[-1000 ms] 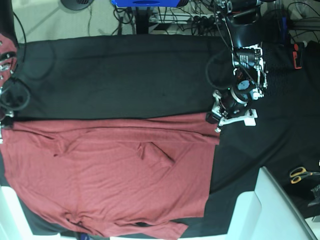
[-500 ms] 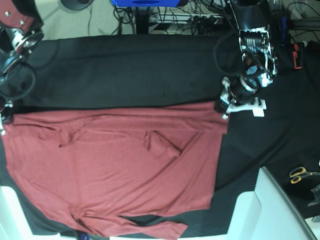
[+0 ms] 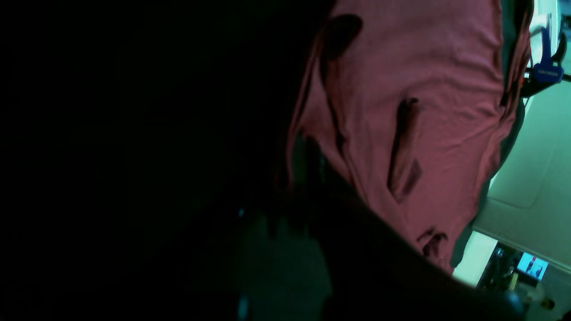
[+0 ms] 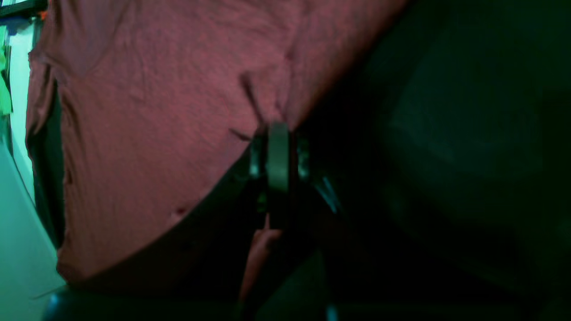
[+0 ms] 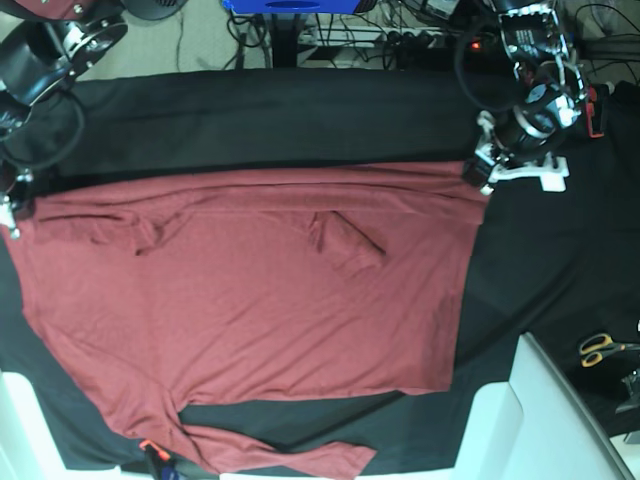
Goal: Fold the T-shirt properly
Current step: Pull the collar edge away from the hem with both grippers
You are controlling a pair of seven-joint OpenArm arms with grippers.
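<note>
Fingers: we are pinching the T-shirt (image 5: pixel 250 310) edge with right gripper (image 4: pixel 277 133); left gripper (image 5: pixel 487 178) likely pinching too | progress: shirt lying spread, no fold made yet.

The rumpled T-shirt (image 3: pixel 428 116) lies spread at right, its near edge meeting a dark, blurred mass.

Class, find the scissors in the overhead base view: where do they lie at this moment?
The scissors lie at the base view's right edge on the black table cloth, well clear of the T-shirt, beside the white board at the lower right.
</note>
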